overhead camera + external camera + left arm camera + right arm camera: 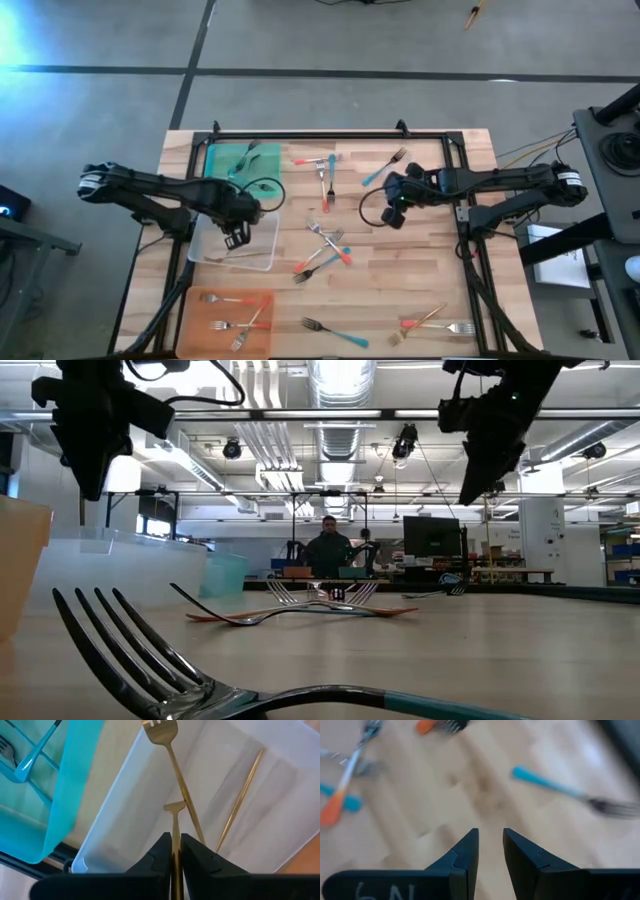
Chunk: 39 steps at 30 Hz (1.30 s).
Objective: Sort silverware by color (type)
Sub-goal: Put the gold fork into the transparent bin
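Observation:
My left gripper [236, 238] points down over the clear tray [262, 262], shut on a slim gold piece of silverware [175, 827]. Under it, a gold fork [172, 765] and a gold stick [243, 792] lie flat on the tray's floor. Farther toward the far edge, the green tray [225, 172] holds a teal-handled fork [35, 755]. My right gripper [393, 215] hangs open above bare wood right of centre, with nothing between its fingers [467, 850]. Loose teal and red-handled forks [325, 250] lie crossed at the table's middle. My left gripper pinches the gold piece between its two fingers [161, 851], coming from above and pointing down. The piece runs along the fingers, and its flat end [175, 808] sticks out past the tips toward the tray. I cannot tell whether that end touches the tray.
An orange tray [195, 335] with red-handled forks sits at the near left. More forks lie near the far edge [326, 168], at the near middle [335, 330] and at the near right [440, 324]. A person [330, 550] stands beyond the table.

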### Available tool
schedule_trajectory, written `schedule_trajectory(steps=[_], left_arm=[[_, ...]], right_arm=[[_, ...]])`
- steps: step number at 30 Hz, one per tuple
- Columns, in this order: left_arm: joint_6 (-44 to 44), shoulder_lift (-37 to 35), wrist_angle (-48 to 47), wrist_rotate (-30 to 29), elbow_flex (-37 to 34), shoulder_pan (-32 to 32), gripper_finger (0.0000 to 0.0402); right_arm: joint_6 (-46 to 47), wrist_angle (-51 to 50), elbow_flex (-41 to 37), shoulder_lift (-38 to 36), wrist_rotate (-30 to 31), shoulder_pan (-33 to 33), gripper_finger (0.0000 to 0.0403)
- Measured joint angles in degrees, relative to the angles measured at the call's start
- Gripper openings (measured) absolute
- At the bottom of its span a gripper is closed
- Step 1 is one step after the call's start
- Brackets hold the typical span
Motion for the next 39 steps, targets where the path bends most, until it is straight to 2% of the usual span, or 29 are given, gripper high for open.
schedule_trajectory(steps=[3,5,7,9,16,19,24,32,39], left_arm=[[0.04,-0.11,0.12,0.86,0.00,-0.19,0.0013],[0.03,-0.66,-0.09,4.15,-0.02,-0.21,0.0012],[-0.14,-1.36,-0.19,7.05,-0.07,-0.28,0.0012],[-0.66,-1.82,-0.06,7.22,-0.09,-0.48,0.0013],[-1.52,-1.78,-3.10,8.94,-0.09,-0.87,0.0014],[-1.44,-1.78,-3.98,6.64,-0.15,-0.85,0.0014],[-0.52,-0.49,0.98,5.68,-0.15,-0.85,0.0014],[7.44,4.77,16.33,5.23,-0.22,-0.87,0.0015],[9.93,11.88,16.19,5.00,-0.22,-0.85,0.0015]], right_arm=[[2.54,-1.38,-0.68,0.00,-6.62,0.01,0.0080],[4.47,-2.01,-1.37,0.00,-10.39,0.49,0.0079],[6.55,-2.14,-2.29,0.00,-13.01,1.39,0.0080],[8.01,-2.17,-3.46,0.00,-14.16,2.56,0.0082],[12.86,-2.19,-8.01,0.00,-14.12,5.79,0.0081],[13.09,-2.22,-9.42,0.00,-14.10,6.45,0.0077],[13.19,-2.07,-10.01,0.00,-14.05,6.51,0.0080],[13.22,0.21,-10.01,0.00,-14.03,6.51,0.0076],[13.19,0.36,-10.01,0.00,-14.01,6.62,0.0080]])
